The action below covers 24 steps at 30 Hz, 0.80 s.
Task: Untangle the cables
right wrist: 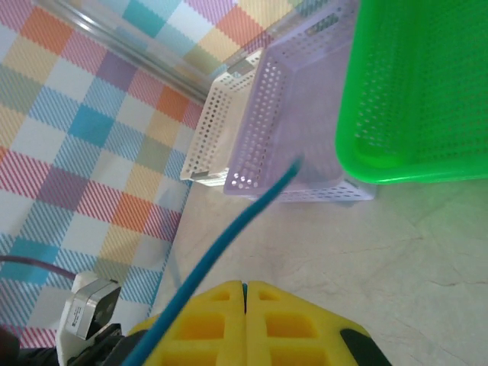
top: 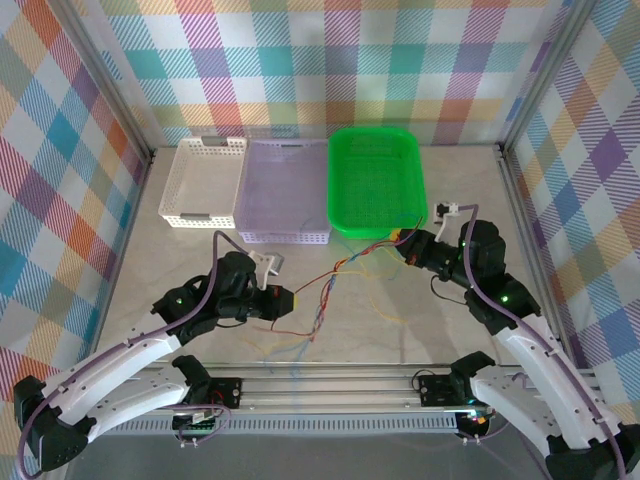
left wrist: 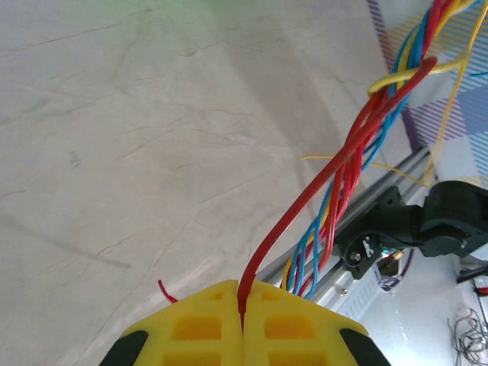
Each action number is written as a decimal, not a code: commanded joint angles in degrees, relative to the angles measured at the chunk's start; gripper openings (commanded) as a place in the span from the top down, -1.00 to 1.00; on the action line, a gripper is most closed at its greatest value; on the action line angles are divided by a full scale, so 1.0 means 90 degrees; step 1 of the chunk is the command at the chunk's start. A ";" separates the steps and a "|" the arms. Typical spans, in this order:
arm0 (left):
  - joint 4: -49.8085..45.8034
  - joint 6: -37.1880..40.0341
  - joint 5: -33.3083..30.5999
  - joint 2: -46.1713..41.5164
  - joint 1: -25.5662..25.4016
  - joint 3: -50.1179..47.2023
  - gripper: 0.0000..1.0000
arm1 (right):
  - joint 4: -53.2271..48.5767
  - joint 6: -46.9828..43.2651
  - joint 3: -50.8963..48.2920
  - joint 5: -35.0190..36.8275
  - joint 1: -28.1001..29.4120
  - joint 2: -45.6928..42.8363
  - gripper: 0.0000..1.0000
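Where the cables point(left wrist: 358, 152) hang twisted, left gripper point(left wrist: 244, 305) pinches a red strand; right gripper point(right wrist: 244, 293) pinches blue.

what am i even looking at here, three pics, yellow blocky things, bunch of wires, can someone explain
This is a robot with two arms bolted to the near edge of a table. The overhead picture looks down on both arms. The other two come from cameras on each wrist, so the yellow blocks are that hand's own fingers. At the back stand three baskets: white, lilac and green. Between the arms runs a twisted bundle of cables in red, yellow and blue. The left hand is shut on a red cable leading out of the bundle. The right hand is shut too; a blue cable rises beside its fingers, but whether it is pinched I cannot tell.
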 commanded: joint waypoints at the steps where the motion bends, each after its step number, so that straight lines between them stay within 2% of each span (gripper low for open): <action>1: -0.1379 0.0124 -0.0404 -0.0175 0.0388 0.0324 1.00 | -0.0117 0.0200 0.0281 -0.0137 -0.0614 -0.0206 1.00; 12: -0.2426 0.0506 -0.0528 -0.0369 0.1781 0.1047 1.00 | -0.1075 0.0113 0.0176 -0.0447 -0.2103 -0.0346 1.00; 17: -0.3054 0.0828 -0.0988 -0.0356 0.2063 0.1485 1.00 | -0.1364 0.0137 0.0167 -0.0453 -0.2711 -0.0591 1.00; 22: -0.3664 0.1100 -0.1689 -0.0351 0.2204 0.1850 1.00 | -0.2006 0.0036 0.0564 -0.0139 -0.3335 -0.0967 1.00; 24: -0.3706 0.1126 -0.1629 -0.0391 0.2363 0.1876 1.00 | -0.2231 -0.0110 0.0812 -0.0055 -0.3500 -0.1038 1.00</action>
